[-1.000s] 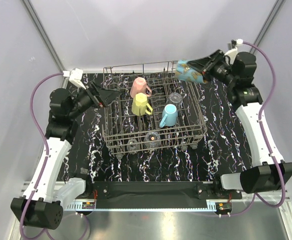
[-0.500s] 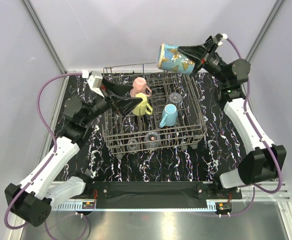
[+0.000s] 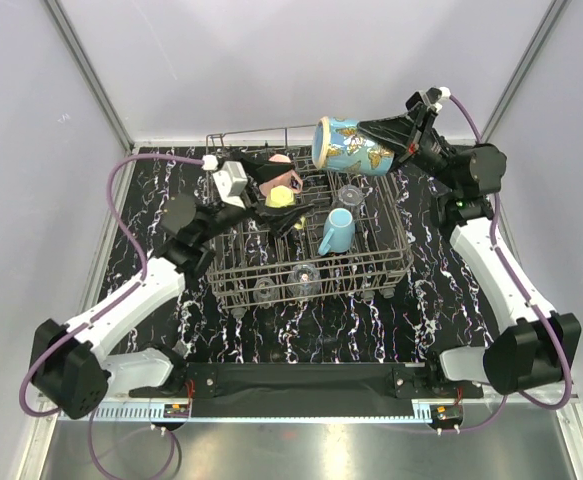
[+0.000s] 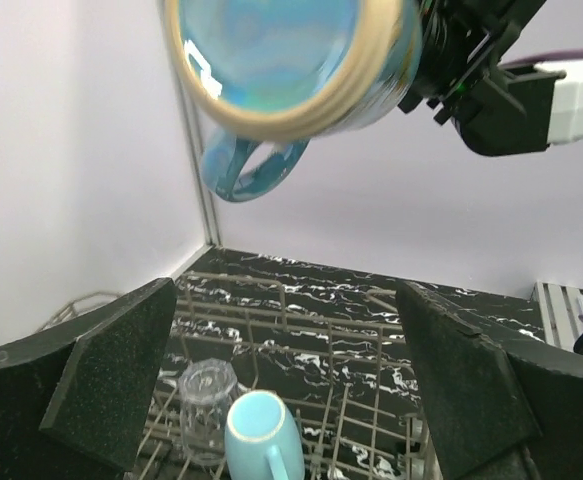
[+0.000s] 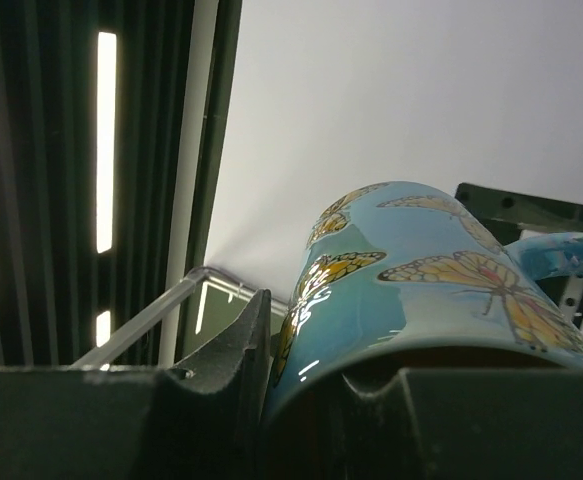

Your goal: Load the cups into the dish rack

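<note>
Jaws of your right gripper point(image 3: 389, 138) are clamping the teal-blue butterfly mug point(image 3: 351, 146) at the end nearest the wrist. In the right wrist view a brownish-orange edge is showing just where the fingers point(image 5: 221, 390) are meeting the mug wall. You are carrying the mug clear of everything, in the air above the far right corner of the dish rack point(image 3: 396, 250). Its long axis is lying close to level, running along the rack's far edge. Its round end with the pale ring is pointing away from the gripper, toward the rack's left side, and is facing the left wrist camera. Its handle is hanging on the underside in that view.

Your left gripper point(image 3: 283, 192) is standing wide open and gripping nothing, hovering over the left half of the rack. It is covering part of the pink mug point(image 3: 291, 180) and the yellow mug point(image 3: 277, 199). Inside the rack, right of centre, the light blue mug point(image 3: 338, 230) is sitting just nearer you than a clear glass point(image 3: 349, 195). Two more glasses point(image 3: 303, 275) are sitting along the rack's near edge.
</note>
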`<state>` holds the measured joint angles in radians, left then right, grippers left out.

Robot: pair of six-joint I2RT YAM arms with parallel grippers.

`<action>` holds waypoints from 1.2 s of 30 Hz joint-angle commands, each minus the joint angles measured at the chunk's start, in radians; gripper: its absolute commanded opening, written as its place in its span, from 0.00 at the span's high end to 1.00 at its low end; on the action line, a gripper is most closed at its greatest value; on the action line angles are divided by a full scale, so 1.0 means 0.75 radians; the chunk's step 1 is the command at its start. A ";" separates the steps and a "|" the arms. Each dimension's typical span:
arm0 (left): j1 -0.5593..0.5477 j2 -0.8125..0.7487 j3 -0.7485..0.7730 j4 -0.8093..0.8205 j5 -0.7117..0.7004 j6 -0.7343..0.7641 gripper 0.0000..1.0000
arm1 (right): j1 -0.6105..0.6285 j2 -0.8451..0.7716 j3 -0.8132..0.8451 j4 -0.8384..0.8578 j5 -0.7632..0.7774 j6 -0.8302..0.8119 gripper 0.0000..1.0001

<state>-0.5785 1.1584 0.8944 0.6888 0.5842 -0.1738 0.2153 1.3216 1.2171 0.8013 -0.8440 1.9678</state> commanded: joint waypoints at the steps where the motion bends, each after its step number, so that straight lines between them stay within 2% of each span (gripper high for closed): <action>1: -0.047 0.077 0.073 0.288 0.041 0.109 0.01 | 0.012 -0.105 0.067 0.198 0.031 0.497 1.00; 9: -0.086 0.218 0.259 0.354 0.074 0.129 0.02 | 0.020 -0.163 0.024 0.151 0.021 0.487 1.00; 13: -0.098 0.274 0.321 0.370 0.113 0.144 0.07 | 0.034 -0.157 0.034 0.140 0.013 0.497 1.00; 19: -0.120 0.355 0.411 0.368 0.170 0.187 0.09 | 0.044 -0.163 0.048 0.116 0.007 0.503 1.00; 22: -0.133 0.388 0.460 0.382 0.223 0.179 0.23 | 0.044 -0.157 0.048 0.116 0.005 0.514 1.00; 26: -0.145 0.413 0.493 0.399 0.252 0.183 0.33 | 0.052 -0.146 0.042 0.118 0.002 0.516 1.00; 27: -0.145 0.417 0.497 0.399 0.274 0.181 0.40 | 0.054 -0.146 0.040 0.120 0.002 0.516 1.00; 33: -0.163 0.433 0.519 0.403 0.315 0.162 0.55 | 0.065 -0.138 0.036 0.124 0.005 0.520 1.00; 36: -0.180 0.433 0.530 0.399 0.319 0.162 0.66 | 0.073 -0.140 0.034 0.122 0.011 0.524 1.00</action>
<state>-0.6792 1.4841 1.2304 0.9108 0.7830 -0.0490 0.2485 1.2427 1.2160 0.8196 -0.8825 2.0144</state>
